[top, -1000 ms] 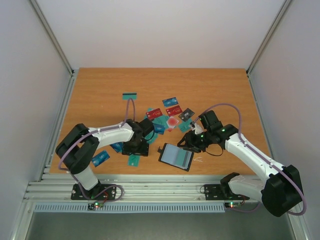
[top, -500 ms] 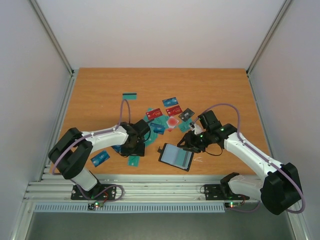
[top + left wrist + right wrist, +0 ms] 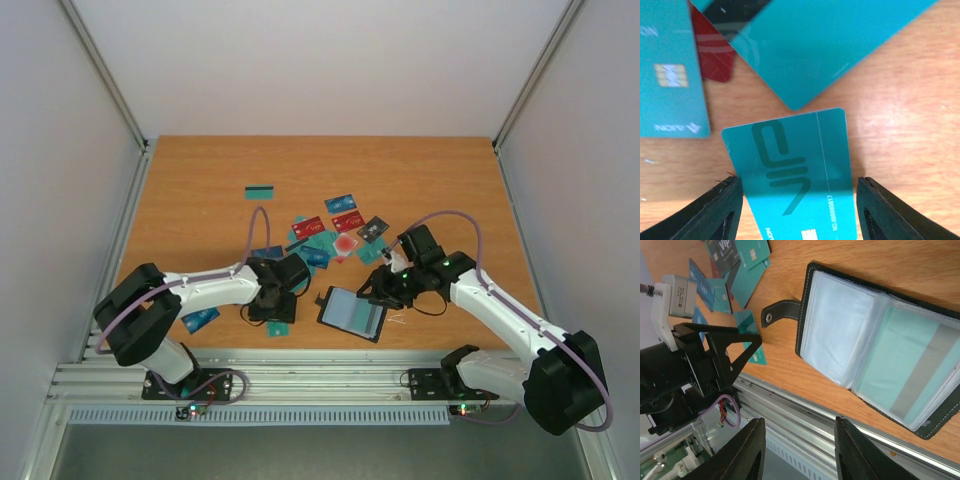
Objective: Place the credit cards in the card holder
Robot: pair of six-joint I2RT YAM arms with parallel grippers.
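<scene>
The card holder (image 3: 352, 313) lies open near the table's front edge, black-rimmed with clear pockets (image 3: 880, 345); a teal card with a grey stripe sits in one pocket. Credit cards (image 3: 330, 235) in teal, blue, red and dark grey lie scattered behind it. My left gripper (image 3: 266, 308) is low over a single teal card (image 3: 790, 170), its open jaws standing on either side of the card's long edges (image 3: 797, 210). My right gripper (image 3: 382, 290) hovers open beside the holder's far right edge, with nothing between its fingers (image 3: 797, 450).
A teal card with a dark stripe (image 3: 260, 191) lies alone at the back left. A blue card (image 3: 201, 318) is at the front left. More teal cards (image 3: 670, 75) and a red one (image 3: 715, 55) lie close to the left gripper. The metal rail (image 3: 300, 375) borders the near edge.
My left arm has stretched down toward the near edge and settled over the teal card, its jaws narrowing around it. The right arm has hardly moved.
</scene>
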